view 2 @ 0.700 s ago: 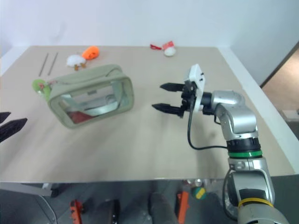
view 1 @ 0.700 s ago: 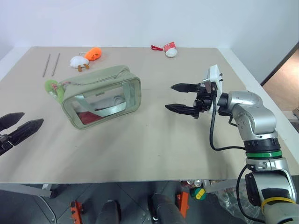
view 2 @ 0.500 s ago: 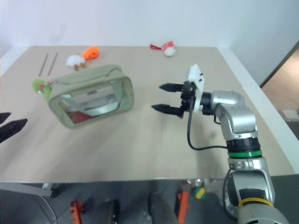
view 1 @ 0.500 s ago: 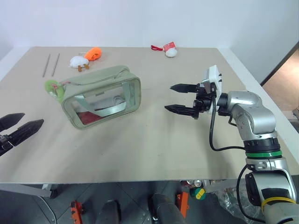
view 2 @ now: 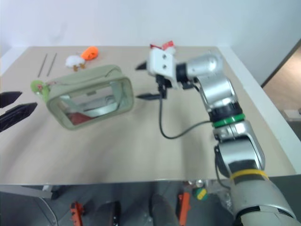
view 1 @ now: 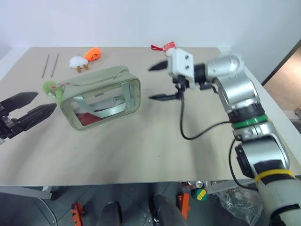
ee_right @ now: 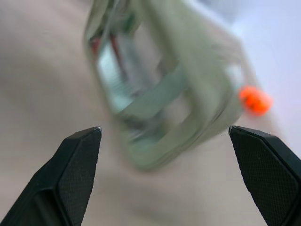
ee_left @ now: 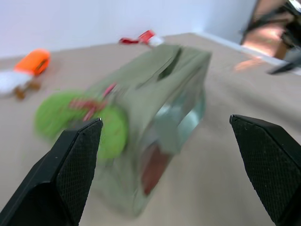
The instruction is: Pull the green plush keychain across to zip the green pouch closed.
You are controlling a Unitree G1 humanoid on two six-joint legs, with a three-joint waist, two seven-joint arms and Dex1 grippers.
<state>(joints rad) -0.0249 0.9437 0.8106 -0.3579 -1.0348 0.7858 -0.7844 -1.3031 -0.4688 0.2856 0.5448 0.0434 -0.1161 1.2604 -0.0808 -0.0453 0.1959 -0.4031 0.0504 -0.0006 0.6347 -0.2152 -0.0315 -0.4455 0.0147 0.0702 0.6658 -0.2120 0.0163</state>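
Green plush keychain point(view 1: 51, 88) lies just beyond left end effector point(view 1: 32, 105).

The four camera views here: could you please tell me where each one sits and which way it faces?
Left eye view: on the head, looking forward and down over the table; both arms show.
Right eye view: beside it, same scene, the pouch slightly shifted.
Left wrist view: on the left arm, looking along its open hand at the green plush end of the pouch.
Right wrist view: on the right arm, its open hand facing the pouch's clear side.
Both wrist views share the pouch and the orange toy.
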